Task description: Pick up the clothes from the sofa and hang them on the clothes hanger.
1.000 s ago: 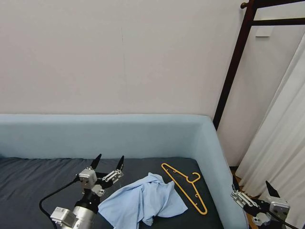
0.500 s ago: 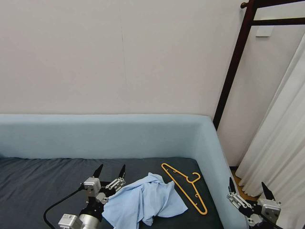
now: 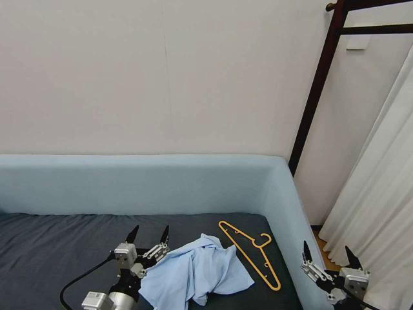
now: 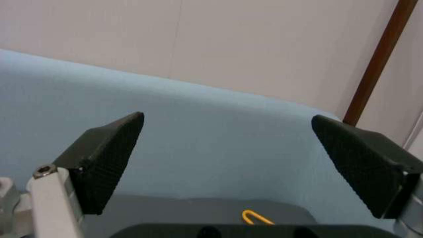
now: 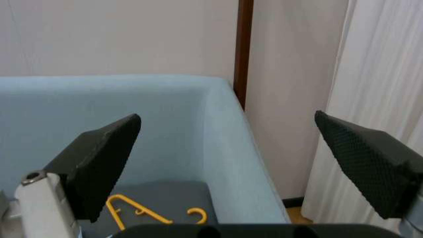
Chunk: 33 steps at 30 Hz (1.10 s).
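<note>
A crumpled light blue shirt (image 3: 197,270) lies on the dark seat of the sofa (image 3: 51,252). To its right rests an orange hanger (image 3: 250,250), also in the right wrist view as the hanger (image 5: 142,210) and just peeking into the left wrist view as the hanger (image 4: 254,216). My left gripper (image 3: 148,236) is open, low over the seat just left of the shirt, with its fingers (image 4: 109,156) spread wide. My right gripper (image 3: 328,254) is open too, beyond the sofa's right arm, fingers (image 5: 99,158) apart.
The pale blue sofa back (image 3: 142,181) and right arm (image 3: 293,226) wall in the seat. A dark wooden clothes rack (image 3: 319,84) stands at the right behind the sofa, beside a white curtain (image 3: 384,194). A plain wall lies behind.
Both grippers have sunk lower in the head view. The left one has edged closer to the shirt and the right one has shifted left toward the sofa arm. Shirt and hanger lie as before.
</note>
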### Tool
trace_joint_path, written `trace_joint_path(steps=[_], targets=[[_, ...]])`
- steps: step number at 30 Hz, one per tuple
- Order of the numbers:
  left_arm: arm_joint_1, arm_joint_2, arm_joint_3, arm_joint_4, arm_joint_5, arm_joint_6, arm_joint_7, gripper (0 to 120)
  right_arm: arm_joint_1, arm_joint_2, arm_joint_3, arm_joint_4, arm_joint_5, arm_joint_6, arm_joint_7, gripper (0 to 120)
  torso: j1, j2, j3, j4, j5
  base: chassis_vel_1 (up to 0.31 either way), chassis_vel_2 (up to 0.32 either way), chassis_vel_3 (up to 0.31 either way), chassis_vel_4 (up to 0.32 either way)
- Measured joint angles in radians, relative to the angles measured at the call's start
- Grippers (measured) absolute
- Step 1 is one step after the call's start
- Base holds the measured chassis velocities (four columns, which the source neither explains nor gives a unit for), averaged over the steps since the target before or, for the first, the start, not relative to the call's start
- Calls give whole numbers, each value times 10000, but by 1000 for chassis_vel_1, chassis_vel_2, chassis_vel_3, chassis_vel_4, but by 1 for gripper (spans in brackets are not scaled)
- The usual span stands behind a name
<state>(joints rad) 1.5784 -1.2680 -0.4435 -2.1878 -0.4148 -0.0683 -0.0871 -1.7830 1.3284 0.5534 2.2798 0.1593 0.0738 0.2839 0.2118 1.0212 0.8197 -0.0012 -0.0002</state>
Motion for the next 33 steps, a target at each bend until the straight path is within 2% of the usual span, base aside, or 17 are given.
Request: trace_joint_path(steps=[5,10,16,17,20,21,22,24,26,27,32,33], targets=[[131,-20,-40,-113,65,-3,-14,100,199,-184,-99,-183,66,-9,11,100,0,0,0,0,0,0,0,0,0],[190,-45,-165,-23,160,-39,0,100,579,-530,-404,-239,551,-466,230,100,0,0,0,-1,1,0,0,0,0],[383,-112,-661,376,230,-132,18,100,2114,-1473,-1174,-999,3455,-1368,378,100,0,0,1,0,1,0,0,0,0],[383,-112,-661,376,230,-132,18,100,2114,-1473,-1174,-999,3455,-1368,378,100,0,0,1,0,1,0,0,0,0],[527,-100,-1022,433,257,-175,41,100,3034,-1680,-1767,-1380,5806,-2131,467,100,0,0,1,1,0,0,0,0,0],[569,-95,-1161,460,259,-192,42,100,3377,-1662,-1955,-1547,6714,-2550,675,100,0,-1,0,0,-2,0,0,0,0],[569,-95,-1161,460,259,-192,42,100,3377,-1662,-1955,-1547,6714,-2550,675,100,0,-1,0,0,-2,0,0,0,0],[670,-101,-1451,492,267,-241,44,100,4189,-1437,-2314,-2077,8650,-3677,1182,100,0,0,1,2,-1,0,0,0,0],[761,-117,-1729,505,314,-305,44,100,4805,-1122,-2527,-2650,9561,-4391,1458,100,0,0,1,0,-2,0,0,0,0],[761,-117,-1729,505,314,-305,44,100,4805,-1122,-2527,-2650,9561,-4391,1458,100,0,0,1,0,-2,0,0,0,0],[995,-87,-2426,668,326,-416,53,100,6242,54,-3011,-4488,10158,-5281,1775,100,0,0,1,3,-1,0,0,0,0],[995,-87,-2426,668,326,-416,53,100,6242,54,-3011,-4488,10158,-5281,1775,100,0,0,1,3,-1,0,0,0,0]])
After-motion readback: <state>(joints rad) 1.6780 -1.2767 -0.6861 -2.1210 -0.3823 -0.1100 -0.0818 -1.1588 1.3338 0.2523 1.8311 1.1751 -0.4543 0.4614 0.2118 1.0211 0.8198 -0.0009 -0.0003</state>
